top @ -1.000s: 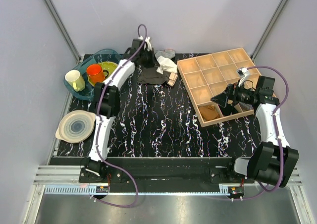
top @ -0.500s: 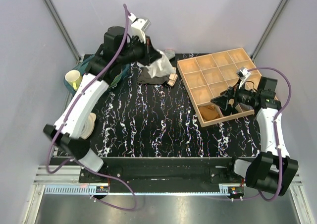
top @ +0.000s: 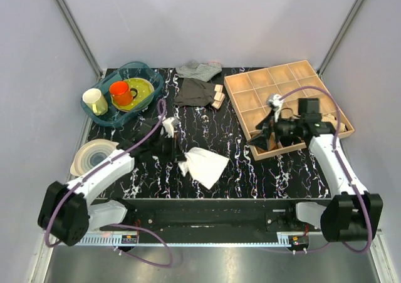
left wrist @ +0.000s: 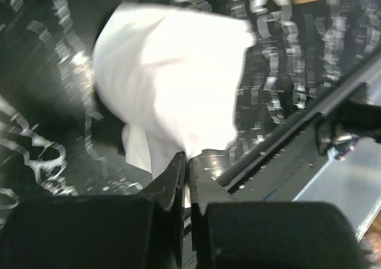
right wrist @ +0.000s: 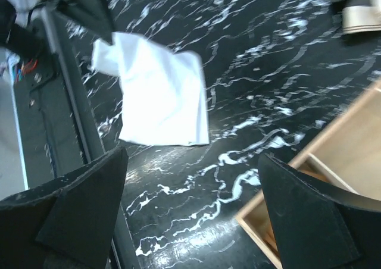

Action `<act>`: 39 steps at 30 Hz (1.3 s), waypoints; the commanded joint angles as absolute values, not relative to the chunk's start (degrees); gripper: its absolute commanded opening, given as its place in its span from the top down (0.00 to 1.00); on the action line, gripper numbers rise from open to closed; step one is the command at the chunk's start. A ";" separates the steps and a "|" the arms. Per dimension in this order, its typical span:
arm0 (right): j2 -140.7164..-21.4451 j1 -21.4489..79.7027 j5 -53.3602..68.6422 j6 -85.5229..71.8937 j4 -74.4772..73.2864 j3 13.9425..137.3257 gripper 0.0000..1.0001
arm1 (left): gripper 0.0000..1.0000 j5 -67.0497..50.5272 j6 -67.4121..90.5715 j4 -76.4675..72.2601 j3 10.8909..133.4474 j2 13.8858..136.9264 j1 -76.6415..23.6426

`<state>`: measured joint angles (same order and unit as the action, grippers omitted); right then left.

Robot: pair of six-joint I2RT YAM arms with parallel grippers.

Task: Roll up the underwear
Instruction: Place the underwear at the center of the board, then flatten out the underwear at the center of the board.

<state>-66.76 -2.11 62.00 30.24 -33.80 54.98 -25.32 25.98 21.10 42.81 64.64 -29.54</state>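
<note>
The underwear (top: 205,166) is a small white cloth lying partly spread on the black marbled table, near its front edge. My left gripper (top: 180,159) is at the cloth's left corner and shut on it. In the left wrist view the jaws (left wrist: 187,159) pinch a fold of the underwear (left wrist: 172,90), and the rest drapes away onto the table. My right gripper (top: 259,134) hovers wide open at the left edge of the wooden tray (top: 235,90), well to the right of the cloth. In the right wrist view the underwear (right wrist: 161,93) lies beyond the open right gripper (right wrist: 191,162), untouched by it.
A dark grey garment (top: 195,92), a striped cloth (top: 198,68) and small wooden blocks (top: 218,98) lie at the back. A blue basin (top: 106,115) with cups and a plate is at the back left. A stack of plates (top: 94,158) is at the left edge.
My left arm has swung from the back of the table to the near front, carrying the white underwear and bringing it down onto the table. My right gripper has shifted slightly left, still open.
</note>
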 commanded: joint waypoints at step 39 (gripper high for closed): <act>-99.49 58.63 26.27 49.67 -36.99 68.26 0.99 | 0.29 5.71 5.10 28.83 44.47 43.60 -20.39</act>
<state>-100.27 58.50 23.57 54.04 -33.69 61.23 3.68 5.80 31.03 44.45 45.30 -20.51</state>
